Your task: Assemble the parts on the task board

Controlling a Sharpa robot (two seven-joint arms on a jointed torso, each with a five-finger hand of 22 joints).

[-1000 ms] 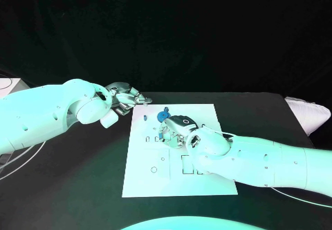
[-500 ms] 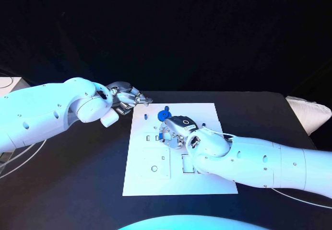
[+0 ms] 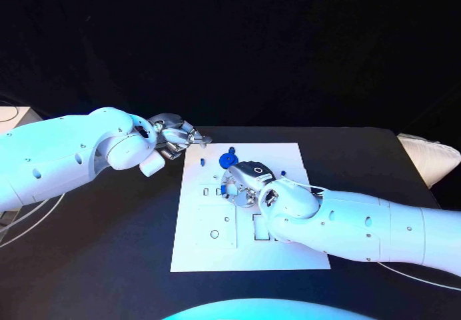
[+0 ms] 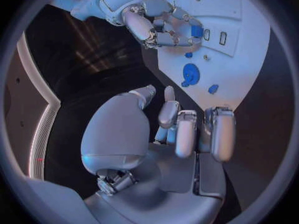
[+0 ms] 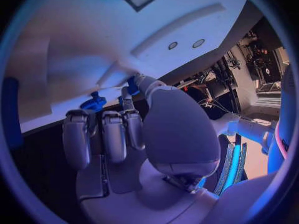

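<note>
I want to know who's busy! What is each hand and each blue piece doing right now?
left hand: fingers curled in, holding nothing, beside the far corner of the task board.
right hand: over the task board, pinching a small blue part.
round blue part: lying on the task board, untouched.
task board: lying flat on the black table.

Two bulky, glossy white arms with small dark screw holes along their shells; each ends in a silver metallic hand, left hand (image 3: 178, 138), right hand (image 3: 245, 181), with segmented fingers.
</note>
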